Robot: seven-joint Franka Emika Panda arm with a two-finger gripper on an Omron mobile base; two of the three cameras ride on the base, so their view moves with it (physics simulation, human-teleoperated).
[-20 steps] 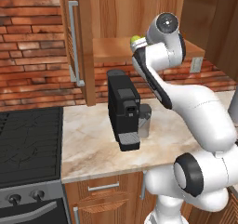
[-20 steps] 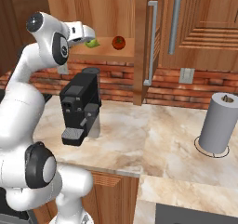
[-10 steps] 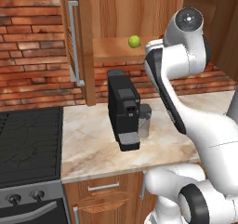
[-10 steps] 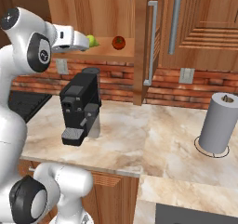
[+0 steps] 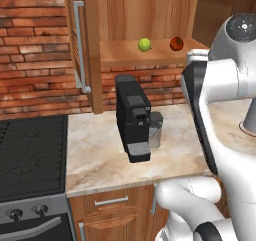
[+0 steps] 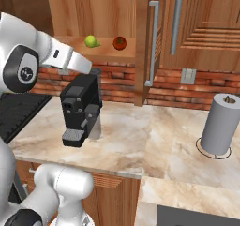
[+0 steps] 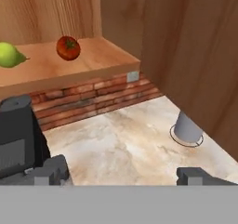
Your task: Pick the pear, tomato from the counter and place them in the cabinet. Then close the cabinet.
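The hand (image 7: 123, 174) stands spread wide, its two dark fingertips (image 7: 52, 171) far apart at the bottom of the hand view, with nothing between them and nothing touching them. It hangs in open air above the bench (image 7: 125, 139), looking down along the marbled top toward the brick back wall.

The cabinet (image 5: 145, 20) fills the upper middle of the left base view, its left door (image 5: 77, 45) swung open with the long silver bar handle facing the room. On its wooden shelf (image 5: 125, 55) sit both fruits. The pear (image 5: 144, 45) rests toward the middle of the shelf and the tomato (image 5: 176, 43) sits to its right in that view, near it but apart. In the right base view the pear (image 6: 91, 41) and tomato (image 6: 120, 43) show in the same order at upper centre, just left of the cabinet's upright edge and the other door (image 6: 154, 37), also open.

Below the shelf, the black coffee machine (image 5: 133, 117) stands on the bench against the brick. The bench in front of and to the right of it lies bare. A grey cylindrical paper roll (image 6: 219, 124) stands at the right of the right base view, well apart from the machine. The black stove top (image 5: 30, 155) borders the bench at the lower left of the left base view.
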